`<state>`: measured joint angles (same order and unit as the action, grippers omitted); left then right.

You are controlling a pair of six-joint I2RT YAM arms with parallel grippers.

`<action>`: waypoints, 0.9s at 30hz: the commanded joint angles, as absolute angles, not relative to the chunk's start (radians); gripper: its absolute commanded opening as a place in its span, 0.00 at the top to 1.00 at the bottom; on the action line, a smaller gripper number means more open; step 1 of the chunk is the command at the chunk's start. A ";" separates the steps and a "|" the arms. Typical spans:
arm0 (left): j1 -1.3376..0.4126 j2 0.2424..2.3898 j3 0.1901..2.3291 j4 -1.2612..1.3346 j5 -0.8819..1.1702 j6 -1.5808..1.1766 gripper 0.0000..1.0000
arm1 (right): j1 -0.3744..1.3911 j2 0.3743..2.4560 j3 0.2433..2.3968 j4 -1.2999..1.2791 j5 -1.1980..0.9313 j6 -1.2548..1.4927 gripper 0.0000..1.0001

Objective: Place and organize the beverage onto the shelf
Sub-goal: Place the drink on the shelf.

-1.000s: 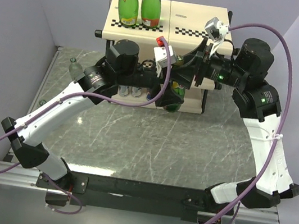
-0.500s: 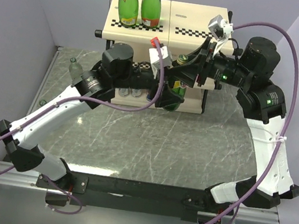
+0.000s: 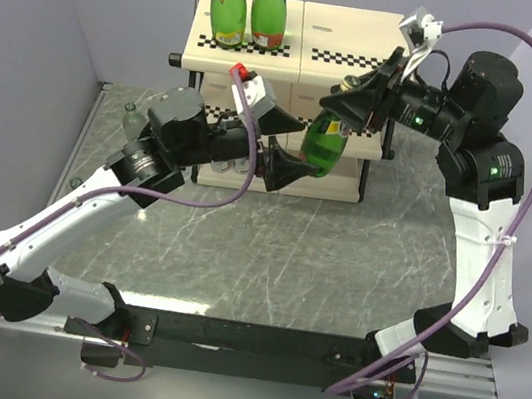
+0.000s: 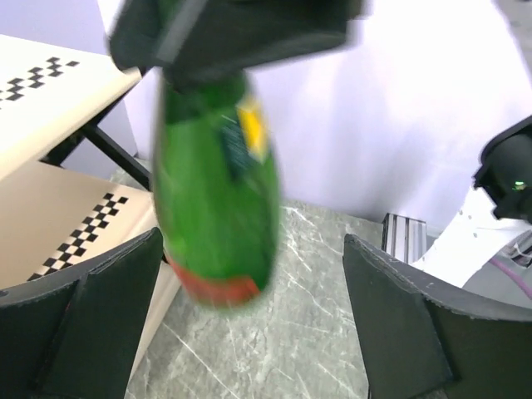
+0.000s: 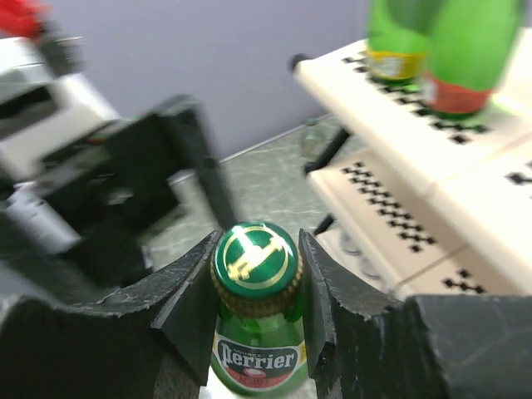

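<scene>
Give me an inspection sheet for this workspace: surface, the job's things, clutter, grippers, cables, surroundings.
Surface: grey marbled table.
Job's things: shelf at the far edge; two green bottles upright on the left of its top tier; green Perrier bottle held in the air in front of the shelf; small clear bottle standing on the table left of the shelf.
Clutter: nothing seen.
Grippers: right gripper shut on the Perrier bottle's neck; left gripper open near that bottle's base.
Cables: purple cables loop off both arms; no snag visible.
Surroundings: plain lilac walls; nothing else seen.
</scene>
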<state>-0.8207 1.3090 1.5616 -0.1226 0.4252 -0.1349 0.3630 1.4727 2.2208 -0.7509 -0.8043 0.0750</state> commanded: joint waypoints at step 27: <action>-0.804 0.816 1.043 -0.176 0.089 -0.103 0.04 | 0.195 1.747 2.689 -0.376 -0.382 0.009 1.00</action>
<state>-0.8082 0.8402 1.0668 -0.1848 0.1333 -0.0921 0.1982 1.7500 2.6209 -0.5846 -0.4694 0.0498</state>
